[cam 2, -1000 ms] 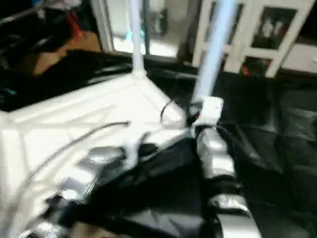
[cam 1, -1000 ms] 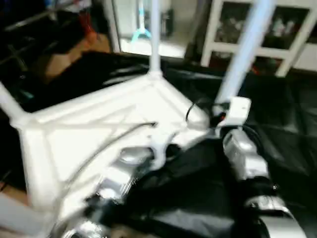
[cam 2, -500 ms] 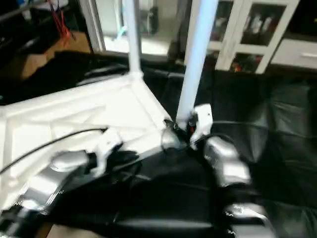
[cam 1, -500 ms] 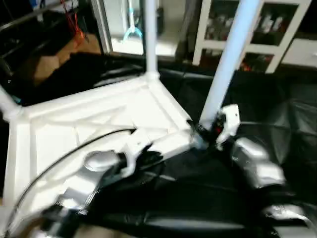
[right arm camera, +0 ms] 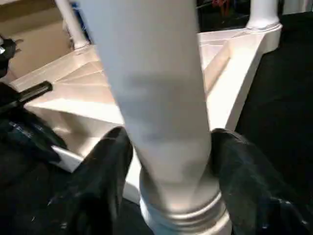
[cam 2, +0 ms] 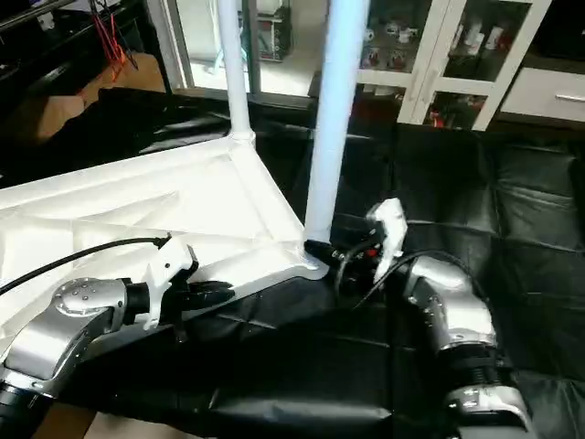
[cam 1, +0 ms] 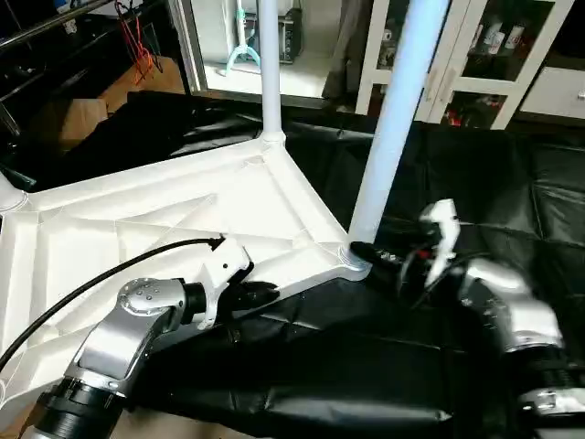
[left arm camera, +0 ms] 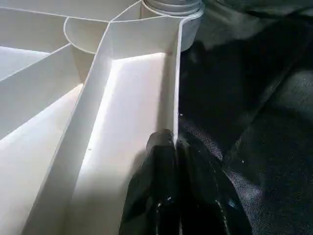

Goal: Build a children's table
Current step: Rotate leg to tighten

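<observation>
The white tabletop lies upside down on black cloth, its ribs facing up. White legs stand upright in its corner sockets: one at the far corner, one at the near right corner, and the foot of one at the left. My left gripper is shut on the tabletop's near rim, one finger on each side of the thin wall. My right gripper straddles the base of the near right leg. Its fingers lie against both sides, just above the socket collar.
Black cloth covers the floor around the tabletop. White glass-front cabinets stand behind, with a glass door to their left. A black cable runs along my left forearm over the tabletop.
The whole view has shifted and steadied. My right forearm has drawn a little to the right while its gripper stays at the leg's base. The left gripper keeps its hold on the rim.
</observation>
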Robot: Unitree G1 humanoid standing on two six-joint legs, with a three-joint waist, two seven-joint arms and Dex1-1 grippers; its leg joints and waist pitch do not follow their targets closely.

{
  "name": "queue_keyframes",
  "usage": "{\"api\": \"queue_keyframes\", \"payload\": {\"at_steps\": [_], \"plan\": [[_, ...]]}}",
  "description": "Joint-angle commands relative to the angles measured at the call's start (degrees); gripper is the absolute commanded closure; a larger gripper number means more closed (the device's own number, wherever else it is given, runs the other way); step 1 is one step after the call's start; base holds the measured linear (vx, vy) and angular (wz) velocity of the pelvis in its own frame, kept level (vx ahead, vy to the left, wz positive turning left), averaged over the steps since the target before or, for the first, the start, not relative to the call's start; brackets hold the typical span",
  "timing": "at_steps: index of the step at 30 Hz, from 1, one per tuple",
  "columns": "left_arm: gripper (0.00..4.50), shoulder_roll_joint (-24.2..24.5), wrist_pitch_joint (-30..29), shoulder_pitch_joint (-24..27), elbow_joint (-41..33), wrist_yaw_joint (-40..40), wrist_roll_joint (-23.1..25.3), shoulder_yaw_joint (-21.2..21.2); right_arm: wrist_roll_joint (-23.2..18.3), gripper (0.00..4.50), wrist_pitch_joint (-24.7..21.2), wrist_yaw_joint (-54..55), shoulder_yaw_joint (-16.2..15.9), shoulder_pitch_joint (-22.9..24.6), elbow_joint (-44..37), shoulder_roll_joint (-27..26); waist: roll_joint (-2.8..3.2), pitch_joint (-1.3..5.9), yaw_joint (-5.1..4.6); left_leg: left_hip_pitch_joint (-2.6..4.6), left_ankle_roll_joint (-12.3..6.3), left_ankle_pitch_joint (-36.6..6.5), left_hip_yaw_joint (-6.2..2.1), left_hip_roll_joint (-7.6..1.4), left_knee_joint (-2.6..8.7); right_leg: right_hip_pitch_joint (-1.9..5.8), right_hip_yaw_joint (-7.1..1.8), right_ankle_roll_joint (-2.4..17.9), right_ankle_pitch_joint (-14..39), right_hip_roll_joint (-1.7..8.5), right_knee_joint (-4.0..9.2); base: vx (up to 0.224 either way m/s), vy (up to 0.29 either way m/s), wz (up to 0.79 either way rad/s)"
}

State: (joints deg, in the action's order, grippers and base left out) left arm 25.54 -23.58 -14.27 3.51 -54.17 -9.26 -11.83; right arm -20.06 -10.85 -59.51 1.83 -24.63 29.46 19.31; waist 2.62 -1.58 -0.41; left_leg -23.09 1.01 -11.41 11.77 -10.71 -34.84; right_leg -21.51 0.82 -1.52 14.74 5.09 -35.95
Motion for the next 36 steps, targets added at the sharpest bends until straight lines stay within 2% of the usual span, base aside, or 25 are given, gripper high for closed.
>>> {"api": "queue_keyframes", "payload": {"at_steps": [1, 5, 7, 10, 17, 19, 20, 21, 22, 24, 25, 26, 27, 28, 29, 30, 31, 32, 33, 34, 35, 36], "plan": [[4.5, 0.04, -0.82, 0.94, 1.92, 0.33, -0.25, -0.58, 0.81, 2.14, 0.1, -0.08, -1.31, 0.66, -0.08, -0.3, -0.64, 2.98, 0.47, 1.9, -9.4, 3.28, -1.25, -2.27, 2.9, 1.93, -0.55, 18.31, -16.12, 1.97, 2.5, 0.0, 0.0, 0.0], [4.5, 0.07, -0.89, 1.0, 1.83, -0.22, -0.28, -0.65, 0.52, 2.32, -0.09, -0.18, -1.58, 0.69, -0.09, -0.55, -0.67, 2.96, 0.42, 1.89, -8.95, 2.19, -1.21, -2.24, 2.92, 1.96, -0.63, 18.26, -15.07, 2.01, 2.6, 0.0, 0.0, 0.0], [4.5, 0.29, -0.91, 1.19, 1.64, -0.66, -0.32, -0.98, 0.7, 2.42, 0.2, 0.0, -1.5, 0.0, 0.8, -0.79, -0.67, 3.17, 0.42, 1.85, -9.18, 3.33, -1.24, -2.19, 2.76, 2.07, -0.65, 18.26, -16.59, 1.99, 2.39, 0.0, 0.0, 0.0], [4.5, 0.15, -1.09, 1.42, 1.16, -0.85, -0.4, -1.54, 0.97, 2.45, 0.21, 0.12, -1.32, -0.65, 1.19, -1.15, -0.68, 3.17, 0.4, 1.79, -9.46, 3.68, -1.22, -2.16, 2.73, 2.04, -0.6, 18.36, -17.31, 1.98, 2.34, 0.0, 0.0, 0.0], [4.5, -1.55, -1.63, 0.9, 1.18, 1.02, 0.58, -2.55, 2.0, 2.48, 0.57, 1.62, -1.51, -1.46, 2.54, -1.65, -0.82, 3.21, 0.38, 1.82, -9.01, 2.75, -1.22, -2.24, 2.74, 2.02, -0.64, 18.45, -15.33, 2.03, 2.42, 0.0, 0.0, 0.0], [4.5, -2.72, -2.28, 0.39, 1.72, 2.82, 1.47, -3.02, 4.19, 2.48, 1.93, 7.39, -1.0, -2.1, 4.67, -2.68, -0.78, 3.17, 0.25, 1.83, -8.61, 2.33, -1.2, -2.25, 2.79, 1.94, -0.67, 18.54, -14.25, 2.1, 2.49, 0.0, 0.0, 0.0], [4.5, -4.34, -3.42, -0.43, 2.79, 5.89, 2.83, -3.3, 5.39, 2.48, 2.71, 15.29, 0.75, -2.91, 7.0, -4.35, -0.78, 3.12, 0.22, 1.86, -8.36, 1.91, -1.2, -2.33, 2.83, 1.89, -0.71, 18.54, -13.55, 2.15, 2.54, 0.0, 0.0, 0.0], [4.5, -6.1, -4.86, -1.33, 3.93, 9.17, 4.19, -3.54, 6.17, 2.49, 2.86, 22.94, 2.56, -3.52, 8.98, -6.06, -0.71, 2.88, 0.01, 2.14, -6.65, -0.27, -1.03, -2.43, 3.13, 1.6, -0.84, 18.49, -9.25, 2.25, 2.95, 0.0, 0.0, 0.0], [4.5, -8.56, -6.44, -2.49, 5.5, 13.5, 5.6, -3.42, 6.62, 2.5, 2.47, 30.0, 4.2, -3.67, 10.32, -7.75, -1.05, 2.82, -0.14, 2.15, -5.99, -0.49, -0.96, -2.48, 3.2, 1.56, -0.99, 18.5, -8.5, 2.23, 3.02, 0.0, 0.0, 0.0], [4.5, -13.55, -8.74, -4.57, 8.29, 21.13, 7.05, -2.37, 6.18, 2.51, 1.0, 38.52, 6.49, -3.23, 11.47, -10.76, -0.81, 2.58, 0.24, 2.39, -3.9, -3.39, -1.07, -2.46, 3.54, 1.48, -1.0, 18.08, -4.28, 2.33, 3.48, 0.0, 0.0, 0.0], [4.5, -18.27, -9.84, -6.78, 10.74, 25.96, 7.82, -2.42, 4.06, 2.51, -0.33, 45.82, 9.36, -2.6, 12.45, -14.81, -0.89, 2.3, 0.39, 2.68, -2.66, -6.36, -0.96, -2.51, 3.83, 1.31, -1.07, 17.39, -0.87, 2.26, 3.97, 0.0, 0.0, 0.0], [4.5, -20.28, -9.72, -7.91, 11.86, 27.39, 8.15, -2.86, 2.72, 2.51, -0.9, 48.31, 10.54, -2.5, 13.16, -16.8, -0.79, 1.97, 0.37, 2.76, -2.0, -8.35, -0.84, -2.52, 4.08, 1.02, -1.27, 16.87, 1.63, 2.33, 4.36, 0.0, 0.0, 0.0], [4.5, -22.61, -9.47, -9.25, 13.15, 28.96, 8.56, -3.4, 1.21, 2.51, -1.53, 51.0, 11.91, -2.46, 14.08, -19.15, -0.9, 1.8, 0.86, 3.43, 1.4, -14.39, -1.1, -2.43, 4.64, 0.85, -1.32, 14.47, 9.86, 2.39, 5.27, 0.0, 0.0, 0.0], [4.5, -22.61, -9.47, -9.25, 13.15, 28.96, 8.56, -3.4, 1.21, 2.51, -1.53, 51.0, 11.91, -2.46, 14.08, -19.15, -0.84, 1.91, 0.98, 3.5, 2.2, -15.18, -1.26, -2.44, 4.8, 0.93, -1.29, 13.62, 10.53, 2.38, 5.3, 0.0, 0.0, 0.0], [4.5, -24.36, -8.88, -10.42, 13.98, 28.77, 8.86, -4.71, 1.04, 2.51, -0.88, 52.01, 11.88, -2.46, 14.64, -20.83, -0.73, 1.82, 1.09, 3.58, 3.09, -16.62, -1.32, -2.38, 5.04, 0.62, -1.31, 12.03, 10.86, 2.19, 5.54, 0.0, 0.0, 0.0], [4.5, -25.86, -7.62, -11.42, 14.55, 27.74, 9.12, -6.36, 1.24, 2.51, -0.46, 51.73, 11.08, -2.6, 14.96, -22.31, -0.7, 1.77, 1.19, 3.68, 3.38, -17.43, -1.4, -2.35, 5.16, 0.49, -1.31, 11.39, 11.3, 2.2, 5.71, 0.0, 0.0, 0.0], [4.5, -26.43, -7.3, -11.78, 14.34, 25.72, 9.05, -7.95, 2.04, 2.51, 0.15, 50.23, 9.6, -2.7, 14.61, -23.13, -0.06, 1.56, 1.46, 3.94, 4.46, -19.9, -1.61, -2.28, 5.49, 0.45, -1.26, 10.17, 13.03, 2.29, 5.89, 0.0, 0.0, 0.0], [4.5, -25.95, -6.44, -11.61, 13.71, 23.31, 9.25, -9.56, 2.76, 2.51, 0.61, 47.52, 7.98, -2.84, 13.83, -23.3, -0.55, 1.65, 1.33, 3.86, 4.67, -20.42, -1.6, -2.19, 5.54, 0.57, -1.25, 9.54, 13.21, 2.23, 6.13, 0.0, 0.0, 0.0], [4.5, -25.31, -6.01, -11.25, 13.15, 21.77, 9.53, -10.49, 3.39, 2.51, 0.98, 45.95, 6.92, -3.06, 13.21, -23.29, -0.56, 2.02, 1.43, 3.49, 4.66, -18.77, -1.85, -2.18, 5.68, 0.96, -1.33, 8.64, 10.08, 2.31, 5.94, 0.0, 0.0, 0.0], [4.5, -22.57, -4.52, -9.76, 11.97, 18.52, 9.7, -11.49, 4.02, 2.51, 1.37, 42.54, 5.7, -3.23, 11.74, -21.74, -0.63, 2.15, 1.47, 3.32, 4.34, -17.62, -1.96, -2.18, 5.7, 1.18, -1.26, 8.66, 8.31, 2.28, 5.81, 0.0, 0.0, 0.0], [4.5, -22.55, -4.51, -9.75, 11.96, 18.5, 9.7, -11.5, 4.02, 2.51, 1.37, 42.52, 5.7, -3.23, 11.74, -21.73, -0.64, 2.37, 1.36, 2.79, 3.56, -14.69, -2.01, -2.11, 5.68, 1.67, -1.11, 9.04, 3.9, 2.24, 5.33, 0.0, 0.0, 0.0], [4.5, -17.98, -1.12, -7.68, 10.89, 15.49, 10.63, -12.13, 4.78, 2.51, 3.3, 38.74, 5.25, -3.28, 10.04, -18.09, -0.27, 2.42, 1.42, 2.76, 3.3, -13.48, -2.05, -2.11, 5.61, 1.72, -1.04, 9.26, 1.91, 2.27, 5.23, 0.0, 0.0, 0.0]]}}
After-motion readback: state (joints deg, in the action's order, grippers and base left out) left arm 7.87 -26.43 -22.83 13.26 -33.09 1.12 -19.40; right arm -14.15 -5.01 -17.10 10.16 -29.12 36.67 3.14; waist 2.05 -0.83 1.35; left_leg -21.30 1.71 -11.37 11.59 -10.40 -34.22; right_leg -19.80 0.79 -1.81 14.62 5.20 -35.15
